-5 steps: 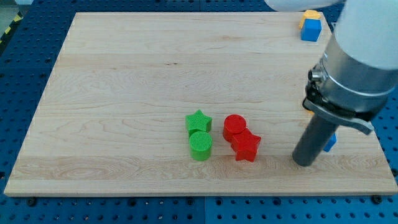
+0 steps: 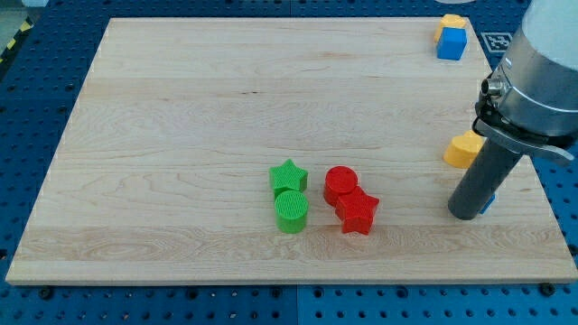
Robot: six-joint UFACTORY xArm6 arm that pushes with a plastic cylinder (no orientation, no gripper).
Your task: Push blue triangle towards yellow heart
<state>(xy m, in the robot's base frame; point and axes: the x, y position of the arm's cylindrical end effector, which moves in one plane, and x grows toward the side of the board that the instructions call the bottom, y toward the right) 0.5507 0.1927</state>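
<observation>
My tip rests on the board at the view's lower right. The blue triangle is almost wholly hidden behind the rod; only a sliver shows at the rod's right side, touching or very close to it. The yellow heart lies just above the tip, at the rod's left, partly covered by the arm.
A green star sits above a green cylinder at the board's lower middle. A red cylinder and a red star lie right of them. A blue cube with a yellow block behind it sits at the top right.
The rod and arm have shifted to the view's right and slightly up. The yellow heart, hidden before, now shows at the rod's left. Less of the blue triangle shows.
</observation>
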